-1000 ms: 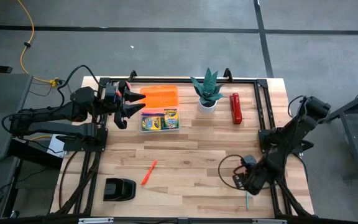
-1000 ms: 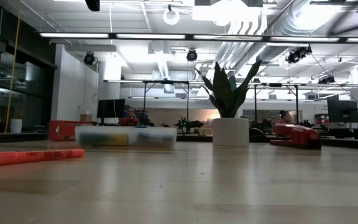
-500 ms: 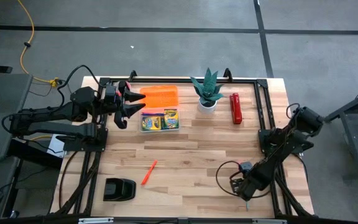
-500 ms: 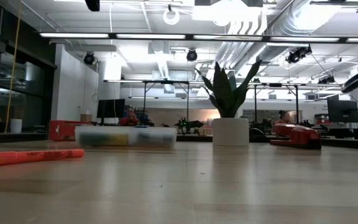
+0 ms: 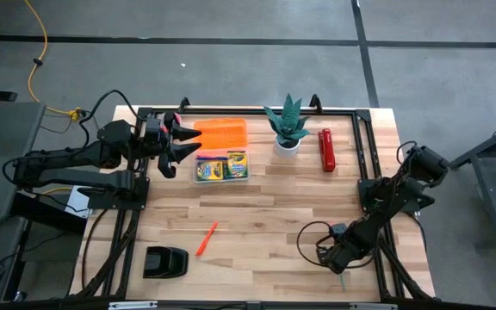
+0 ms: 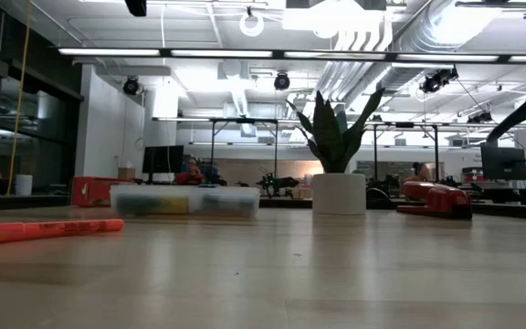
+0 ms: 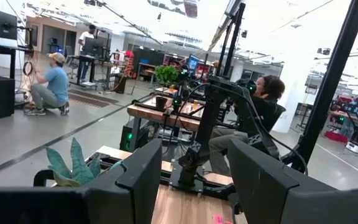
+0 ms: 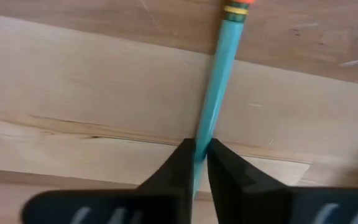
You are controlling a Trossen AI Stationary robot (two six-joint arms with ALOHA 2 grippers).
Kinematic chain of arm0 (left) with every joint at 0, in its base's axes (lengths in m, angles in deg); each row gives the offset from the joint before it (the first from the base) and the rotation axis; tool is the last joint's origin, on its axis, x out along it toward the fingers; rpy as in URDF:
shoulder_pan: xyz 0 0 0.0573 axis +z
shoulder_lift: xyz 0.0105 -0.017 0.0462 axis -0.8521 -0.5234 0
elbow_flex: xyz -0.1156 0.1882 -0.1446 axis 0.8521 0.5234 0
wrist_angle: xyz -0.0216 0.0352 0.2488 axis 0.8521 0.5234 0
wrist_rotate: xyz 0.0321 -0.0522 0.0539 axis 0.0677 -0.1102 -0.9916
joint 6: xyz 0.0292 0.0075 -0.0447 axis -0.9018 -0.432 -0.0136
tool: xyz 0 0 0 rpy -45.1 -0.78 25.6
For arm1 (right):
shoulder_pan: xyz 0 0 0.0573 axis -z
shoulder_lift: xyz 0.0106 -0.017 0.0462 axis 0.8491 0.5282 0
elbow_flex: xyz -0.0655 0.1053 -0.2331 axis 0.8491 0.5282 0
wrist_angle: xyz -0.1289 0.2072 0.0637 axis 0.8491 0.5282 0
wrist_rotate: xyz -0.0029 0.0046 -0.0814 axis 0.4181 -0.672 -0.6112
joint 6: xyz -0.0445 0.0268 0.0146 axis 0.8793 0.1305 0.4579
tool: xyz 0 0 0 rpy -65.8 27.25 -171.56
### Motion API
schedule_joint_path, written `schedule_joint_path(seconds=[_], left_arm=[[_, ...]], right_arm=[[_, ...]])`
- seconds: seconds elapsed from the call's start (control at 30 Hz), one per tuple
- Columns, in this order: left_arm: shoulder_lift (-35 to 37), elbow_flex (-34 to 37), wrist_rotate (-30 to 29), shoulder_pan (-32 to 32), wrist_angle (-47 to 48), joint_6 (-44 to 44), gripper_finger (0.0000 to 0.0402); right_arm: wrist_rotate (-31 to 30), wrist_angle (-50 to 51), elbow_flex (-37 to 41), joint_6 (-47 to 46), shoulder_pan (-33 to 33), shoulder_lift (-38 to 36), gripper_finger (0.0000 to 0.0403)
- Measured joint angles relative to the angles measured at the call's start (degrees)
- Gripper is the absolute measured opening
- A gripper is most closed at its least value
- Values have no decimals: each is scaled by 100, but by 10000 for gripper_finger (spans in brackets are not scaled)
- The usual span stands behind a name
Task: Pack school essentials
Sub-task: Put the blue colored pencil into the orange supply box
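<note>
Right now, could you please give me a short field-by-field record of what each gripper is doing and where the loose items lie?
right gripper: shut on teal pencil, at the table's near right
left gripper: open, hovering by the orange case
crayon boxes: in clear tray
orange-red stick: loose, mid-table
red stapler: right of plant

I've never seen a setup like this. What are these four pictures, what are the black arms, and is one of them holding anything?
Two robot arms work at a wooden table. One picture looks straight down, one looks level across the tabletop, and two come from cameras on the arms' wrists. On the table lie a clear box with crayon boxes, an orange-red marker, a potted plant, a red stapler and a squat black object. The right end effector, at the table's near right edge, is shut on a teal pencil that lies on the wood. The left end effector hangs open by the clear box, holding nothing.
</note>
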Motion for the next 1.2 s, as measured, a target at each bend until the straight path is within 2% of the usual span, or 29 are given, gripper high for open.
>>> schedule_joint_path(seconds=[0.17, 0.3, 0.4, 0.57, 0.7, 0.87, 1.0, 1.1, 1.2], left_arm=[[0, 0, 0, 0, -1, -13, 172], [0, 0, 0, 0, -1, -15, 172], [0, 0, 0, 0, -3, -15, 172], [-2, -2, 0, 0, -1, -16, 172], [-2, -2, 0, 0, -2, -17, 172], [0, -2, 0, 0, 3, -17, 172], [-2, -4, 6, -4, 226, -17, 172], [0, -4, 63, -4, 479, -18, 172], [-39, -4, 276, -4, 637, -16, 172]], right_arm=[[-44, 15, 25, 121, -5, -65, 10], [-212, 10, 73, 423, -104, -444, 5], [-592, 43, 90, 824, -244, -899, 3], [-1613, -303, 63, 2210, -167, -1700, 2], [-2131, -704, 61, 3798, 410, -2081, 1], [-2624, -1776, 55, 6334, 1541, -2157, 1], [-2700, -3003, 50, 8230, 2528, -2157, 1], [-2571, -3821, 13, 9250, 3155, -2159, 0], [-2297, -3820, -287, 9927, 3594, -2159, 0]])
